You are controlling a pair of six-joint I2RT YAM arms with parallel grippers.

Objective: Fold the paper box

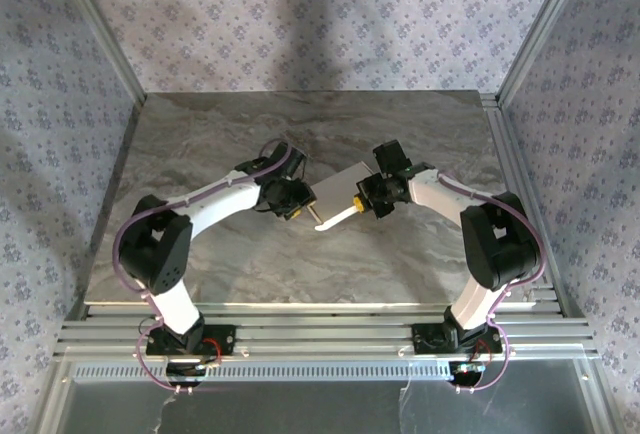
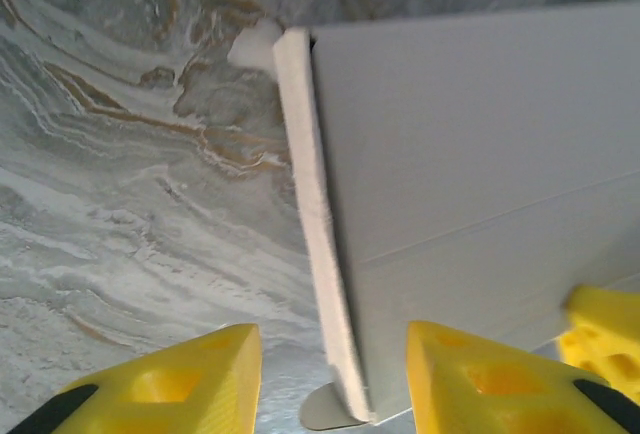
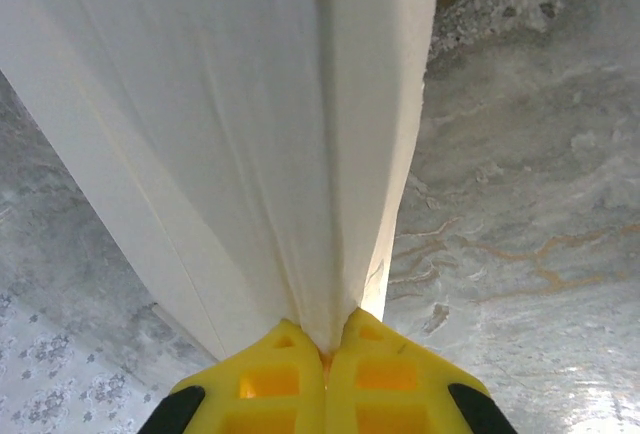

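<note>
Well, my right gripper (image 3: 325,339) is clenched tight, its yellow fingertips (image 3: 270,374) pinching a creased edge of the paper box (image 3: 230,104), which fans out away from them over the marble table (image 3: 520,204). My left gripper (image 2: 333,339) is released, jaws apart, with the box's thick folded edge running down between them; I cannot tell whether either finger touches it. From above, the box sits between both grippers near the table's middle, one white flap poking toward the near edge.
</note>
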